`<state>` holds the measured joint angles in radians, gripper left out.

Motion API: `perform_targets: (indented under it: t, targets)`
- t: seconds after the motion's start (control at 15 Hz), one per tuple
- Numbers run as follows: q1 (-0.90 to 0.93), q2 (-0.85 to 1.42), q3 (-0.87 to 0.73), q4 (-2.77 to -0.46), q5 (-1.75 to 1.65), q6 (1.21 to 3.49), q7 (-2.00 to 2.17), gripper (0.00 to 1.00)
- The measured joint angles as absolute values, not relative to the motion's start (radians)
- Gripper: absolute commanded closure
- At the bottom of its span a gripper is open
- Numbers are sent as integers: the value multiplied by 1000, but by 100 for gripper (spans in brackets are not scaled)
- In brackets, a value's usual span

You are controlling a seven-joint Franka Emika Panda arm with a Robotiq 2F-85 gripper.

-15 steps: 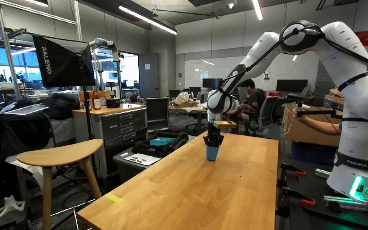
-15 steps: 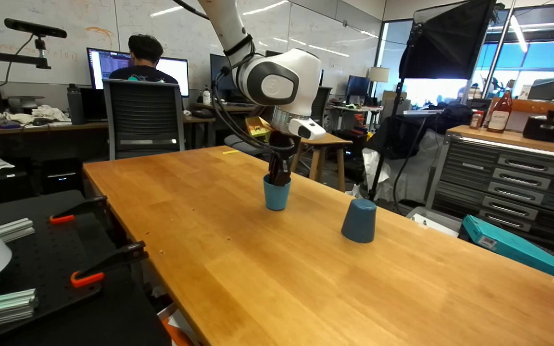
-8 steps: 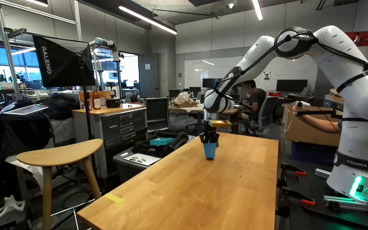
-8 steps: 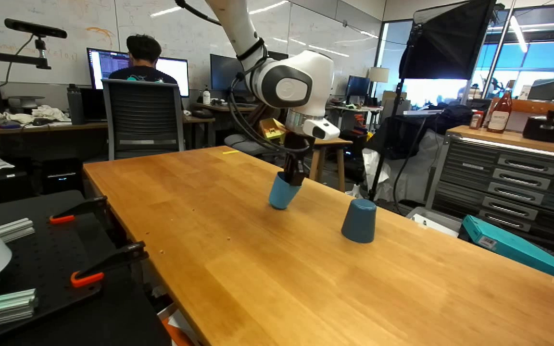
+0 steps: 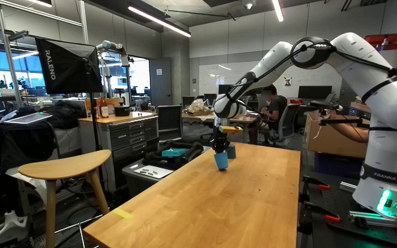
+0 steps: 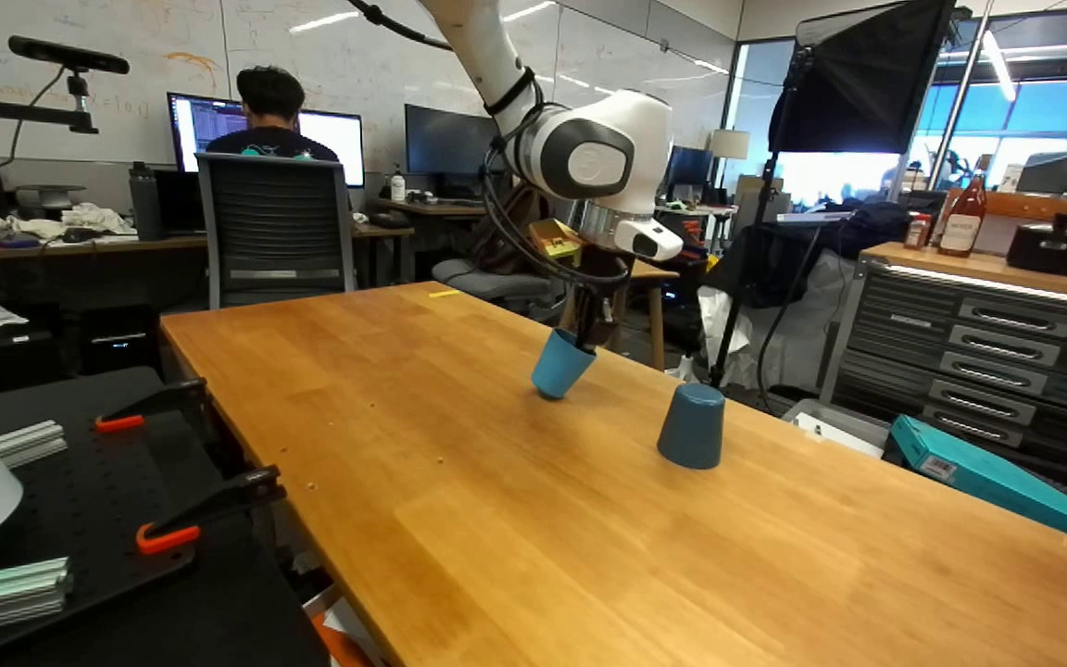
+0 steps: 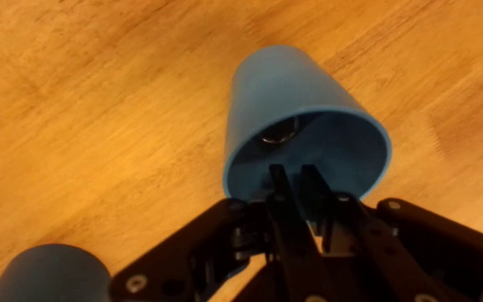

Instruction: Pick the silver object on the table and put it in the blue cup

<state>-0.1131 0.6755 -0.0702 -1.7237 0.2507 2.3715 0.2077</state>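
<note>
**Silver object [image 7: 280, 134] sits inside the tilted blue cup [image 7: 281, 84]**

In the wrist view the silver object shows as a dark, round shape with a bright edge, deep inside the cup and partly cut off by the far rim. Whether it touches the cup's floor or its side wall cannot be told.

The gripper [image 7: 294, 173] points down into the mouth of the cup. Its fingertips [image 7: 278, 178] are set narrow, close to each other, with the dark blue of the cup's inside showing through the slim gap. They overlap the near rim in that view; whether they press on the wall is too dark to make out.

The blue cup leans over, its mouth tipped toward the gripper, in both exterior views. Its base is at the wooden table [image 6: 533, 537] or just above it; which of the two is unclear. Near it, a darker cup [image 6: 693, 428] stands upside down on the table.

The white arm [image 5: 312, 55] reaches over the table, with a yellow piece [image 5: 231, 129] at the wrist. In an exterior view a wooden stool [image 5: 65, 164] stands beside the table, and a person [image 5: 277, 106] sits farther back.
</note>
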Motion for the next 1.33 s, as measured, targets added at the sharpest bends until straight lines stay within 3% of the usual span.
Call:
perform_targets:
  t: [0.33, 1.33]
  targets:
    - [-125, 671, -59, -1687, 256, 2273, 205, 95]
    - [-108, 439, -25, -1911, 282, 2243, 206, 95]
